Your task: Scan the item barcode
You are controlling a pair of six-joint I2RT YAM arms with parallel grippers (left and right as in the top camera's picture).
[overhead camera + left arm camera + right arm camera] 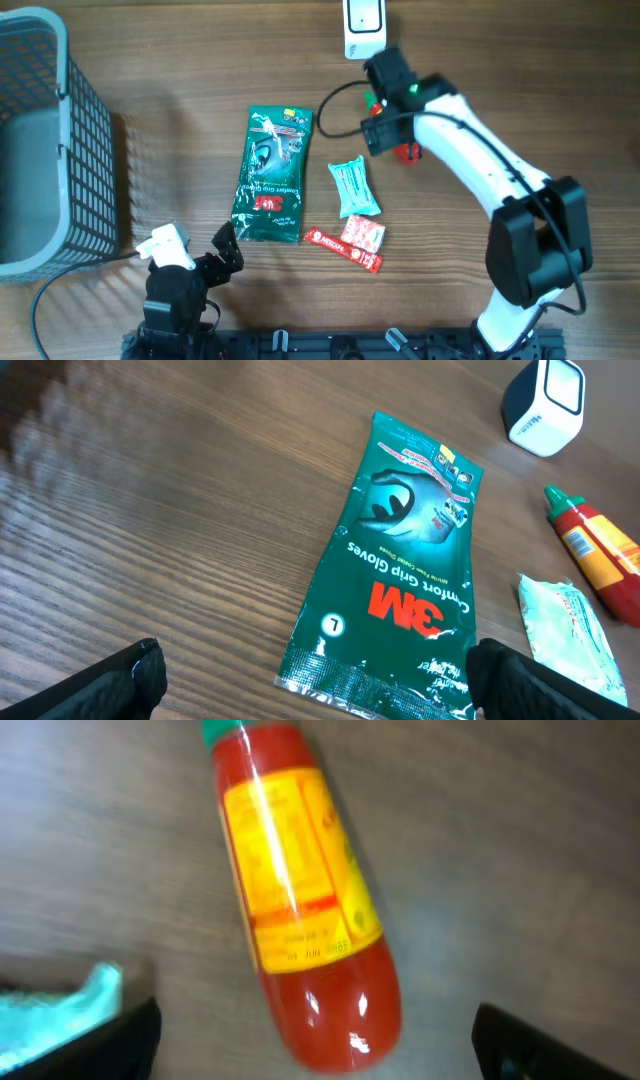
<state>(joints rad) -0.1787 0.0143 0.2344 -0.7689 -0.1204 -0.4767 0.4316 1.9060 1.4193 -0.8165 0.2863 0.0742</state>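
Okay, wood-grain table (180,60) fills all three views; the room beyond is out of frame. A grey wire basket (40,140) stands at the far left, cut off by the frame edge.

Mid-table, a green 3M Comfort Grip Gloves pack (400,560) lies flat, with a teal wipes packet (355,188) just beside it on its right. Red sachets (348,243) lie near the packet's lower end.

The white barcode scanner (362,25) is at the top edge, partly cropped. The red sauce bottle (300,910), with yellow label and green cap, lies on its side near the scanner. From overhead the right arm covers most of it, so I only get a red sliver.

The right gripper (325,1040) hovers over the bottle with fingers spread wide on either side, not touching it. The left gripper (318,685) is raised by the front edge with fingers wide apart and nothing in them, facing the gloves pack.

The right wrist view is blurred and the label print is unreadable. The barcode is possibly the pale strip low on the label, but I can't confirm.
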